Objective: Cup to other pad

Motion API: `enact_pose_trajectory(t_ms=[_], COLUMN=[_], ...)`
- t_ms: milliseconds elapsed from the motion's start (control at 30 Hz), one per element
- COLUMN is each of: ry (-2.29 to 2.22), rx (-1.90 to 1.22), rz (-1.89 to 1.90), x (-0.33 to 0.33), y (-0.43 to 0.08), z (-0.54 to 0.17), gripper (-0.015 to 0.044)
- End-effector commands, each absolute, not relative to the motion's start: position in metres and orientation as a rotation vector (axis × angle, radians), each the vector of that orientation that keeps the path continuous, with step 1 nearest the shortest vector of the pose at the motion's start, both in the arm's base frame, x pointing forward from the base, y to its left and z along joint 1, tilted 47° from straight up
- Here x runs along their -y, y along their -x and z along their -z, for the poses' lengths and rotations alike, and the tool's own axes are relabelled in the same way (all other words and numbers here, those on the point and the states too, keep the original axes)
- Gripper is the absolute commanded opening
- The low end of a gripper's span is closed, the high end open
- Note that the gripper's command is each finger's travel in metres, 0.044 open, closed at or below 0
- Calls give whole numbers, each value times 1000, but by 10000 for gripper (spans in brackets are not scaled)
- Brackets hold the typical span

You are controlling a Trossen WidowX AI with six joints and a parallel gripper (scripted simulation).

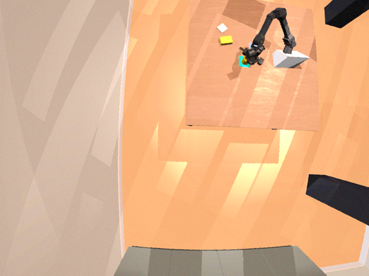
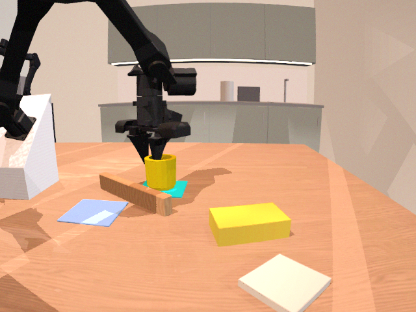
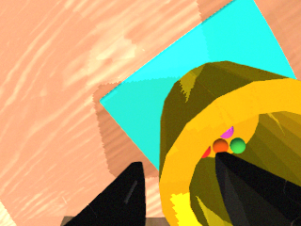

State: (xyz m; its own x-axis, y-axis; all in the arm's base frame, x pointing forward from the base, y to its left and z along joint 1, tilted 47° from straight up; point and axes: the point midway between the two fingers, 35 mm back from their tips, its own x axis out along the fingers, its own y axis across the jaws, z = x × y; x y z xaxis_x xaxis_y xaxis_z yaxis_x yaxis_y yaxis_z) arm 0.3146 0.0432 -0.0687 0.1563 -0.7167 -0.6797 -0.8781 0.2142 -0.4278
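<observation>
Where cup stands, wooden bar alongside.

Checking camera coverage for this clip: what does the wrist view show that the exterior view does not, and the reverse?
Only the wrist view looks inside the cup, showing marbles at the bottom.

Only the exterior view shows the wooden bar, the pale blue pad, the yellow block, the cream tile and the cup upright.

Both show the cup on the cyan pad and the pincer open, one finger inside the rim, one outside.
</observation>
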Motion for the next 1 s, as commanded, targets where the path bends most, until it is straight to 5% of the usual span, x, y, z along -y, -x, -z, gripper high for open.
enact_pose_trajectory(t_ms=[0,833,967], ry=[1530,1538,1550], rx=[-1588,-1592,-1598], rz=[-227,-228,-231], x=[-50,-74,-72], y=[-315,-304,-305], z=[63,41,44], gripper=[147,147,252])
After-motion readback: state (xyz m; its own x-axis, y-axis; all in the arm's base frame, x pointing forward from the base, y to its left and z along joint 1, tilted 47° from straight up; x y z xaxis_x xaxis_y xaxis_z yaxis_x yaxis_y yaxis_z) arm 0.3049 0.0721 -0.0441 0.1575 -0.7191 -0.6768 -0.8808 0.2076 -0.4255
